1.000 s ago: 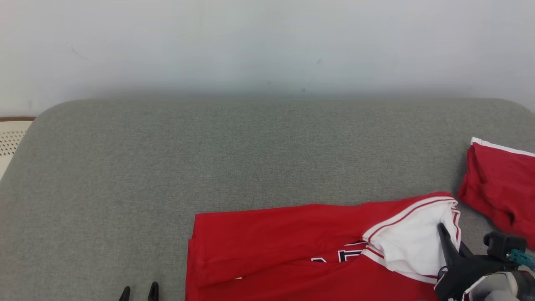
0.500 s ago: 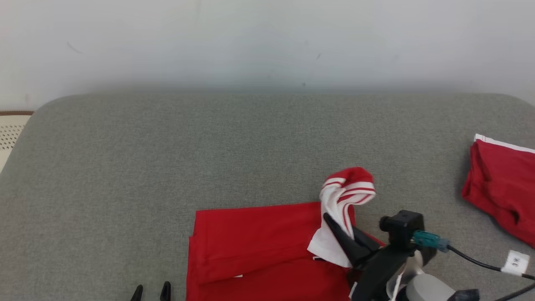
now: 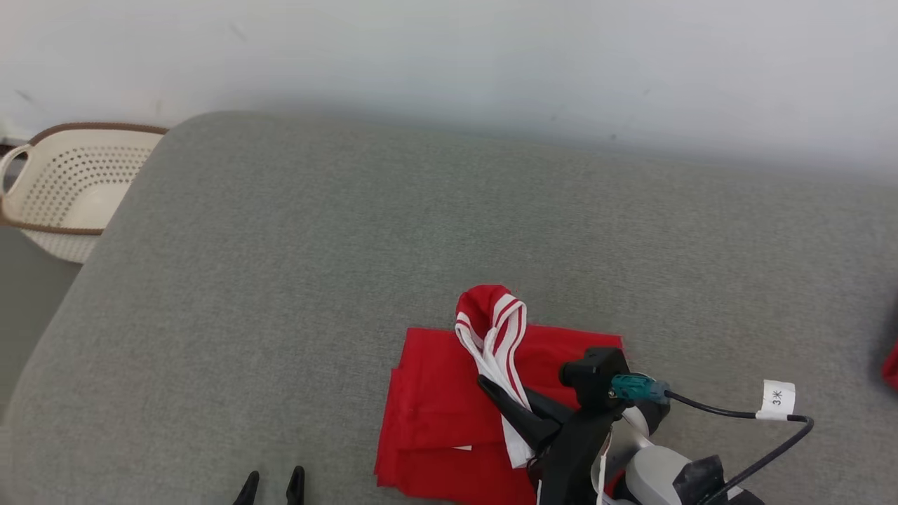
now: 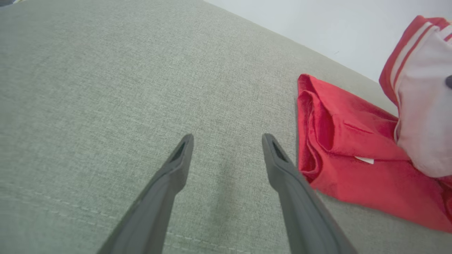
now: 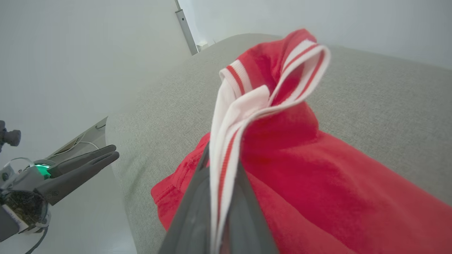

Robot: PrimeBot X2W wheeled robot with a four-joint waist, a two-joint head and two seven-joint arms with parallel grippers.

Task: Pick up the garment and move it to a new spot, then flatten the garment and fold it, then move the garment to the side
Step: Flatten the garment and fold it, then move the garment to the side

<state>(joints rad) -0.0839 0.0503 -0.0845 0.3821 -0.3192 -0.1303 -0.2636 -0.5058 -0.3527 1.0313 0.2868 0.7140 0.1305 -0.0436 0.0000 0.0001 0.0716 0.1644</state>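
Gripping striped hem of red garment point(image 3: 435, 407) with right hand point(image 5: 223, 165), lifted over folded layers near front edge of cushion point(image 3: 280, 280). Holding left hand point(image 4: 227, 139) open, empty, over bare cushion. Advise: carry hem low, lay edges square, release without dragging.

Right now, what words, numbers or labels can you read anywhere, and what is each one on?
"3" followed by a star-like mark I can't make out: white tag on the black cable.
Small white tab on the garment: too small to tell whether it carries any print.
No lettering shows on the garment as it lies now.
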